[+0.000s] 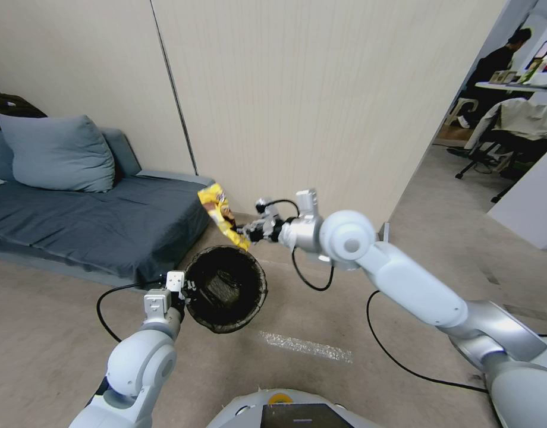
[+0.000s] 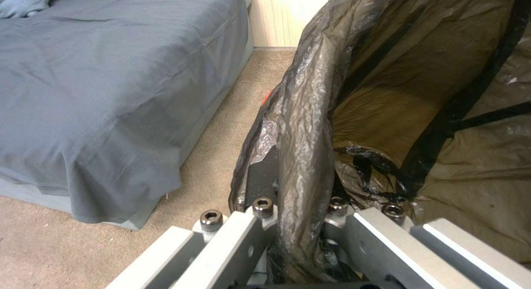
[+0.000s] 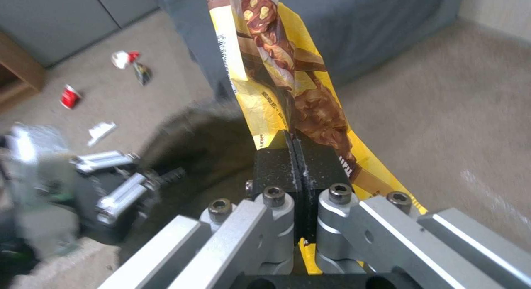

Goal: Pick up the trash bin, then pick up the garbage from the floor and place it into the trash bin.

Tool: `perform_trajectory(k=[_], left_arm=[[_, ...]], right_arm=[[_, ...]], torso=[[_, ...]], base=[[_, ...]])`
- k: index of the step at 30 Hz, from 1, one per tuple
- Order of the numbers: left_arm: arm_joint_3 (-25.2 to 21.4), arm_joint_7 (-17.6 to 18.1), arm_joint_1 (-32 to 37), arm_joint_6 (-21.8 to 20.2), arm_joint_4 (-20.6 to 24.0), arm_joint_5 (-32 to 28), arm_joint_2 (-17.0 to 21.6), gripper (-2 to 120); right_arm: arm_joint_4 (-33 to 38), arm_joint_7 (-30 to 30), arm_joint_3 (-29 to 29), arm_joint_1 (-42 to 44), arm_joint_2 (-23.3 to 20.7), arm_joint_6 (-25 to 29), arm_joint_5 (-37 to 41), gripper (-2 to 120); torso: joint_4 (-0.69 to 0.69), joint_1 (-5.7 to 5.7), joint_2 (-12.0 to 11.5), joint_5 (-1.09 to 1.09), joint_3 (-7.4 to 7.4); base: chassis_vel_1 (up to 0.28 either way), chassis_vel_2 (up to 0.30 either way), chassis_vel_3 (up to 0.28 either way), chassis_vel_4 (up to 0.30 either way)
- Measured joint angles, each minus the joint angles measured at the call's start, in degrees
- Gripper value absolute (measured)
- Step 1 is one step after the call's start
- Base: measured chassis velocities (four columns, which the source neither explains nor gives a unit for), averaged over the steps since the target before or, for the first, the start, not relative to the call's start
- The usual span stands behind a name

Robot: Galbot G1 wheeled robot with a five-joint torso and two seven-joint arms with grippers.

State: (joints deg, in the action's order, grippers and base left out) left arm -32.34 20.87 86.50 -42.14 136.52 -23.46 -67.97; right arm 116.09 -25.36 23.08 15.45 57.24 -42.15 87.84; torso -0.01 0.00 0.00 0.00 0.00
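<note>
The robot's base (image 1: 285, 410) sat at the bottom of the head view, a strip of clear plastic film (image 1: 306, 346) on the carpet just ahead. The left gripper (image 1: 187, 292) was clamped on the rim of the trash bin (image 1: 227, 288), the black liner (image 2: 301, 127) pinched between its fingers, holding the bin off the floor beside the grey sofa (image 1: 89, 217). The right gripper (image 1: 248, 230) pinched a yellow snack wrapper (image 1: 221, 215), its pads (image 3: 276, 166) pressed together, just above the bin's far rim. Further litter (image 3: 99, 131) lay on the carpet beyond.
</note>
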Motion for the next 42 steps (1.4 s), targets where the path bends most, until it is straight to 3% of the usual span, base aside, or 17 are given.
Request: perform_trajectory(k=[29, 42], left_arm=[[-0.47, 0.05, -0.86, 0.00, -1.53, 0.04, -0.72, 0], [-0.51, 0.02, -1.35, 0.00, -2.34, 0.02, -0.96, 0]], right_arm=[[-7.03, -6.58, 8.76, 4.95, 11.13, 0.02, -0.94, 0], [-7.85, -6.31, 8.10, 5.69, 11.01, 0.01, -2.20, 45]], torso=[[0.02, 0.00, 0.00, -0.01, 0.00], [0.00, 0.00, 0.00, 0.00, 0.00]], base=[[0.000, 0.000, 0.000, 0.000], [0.000, 0.000, 0.000, 0.000]])
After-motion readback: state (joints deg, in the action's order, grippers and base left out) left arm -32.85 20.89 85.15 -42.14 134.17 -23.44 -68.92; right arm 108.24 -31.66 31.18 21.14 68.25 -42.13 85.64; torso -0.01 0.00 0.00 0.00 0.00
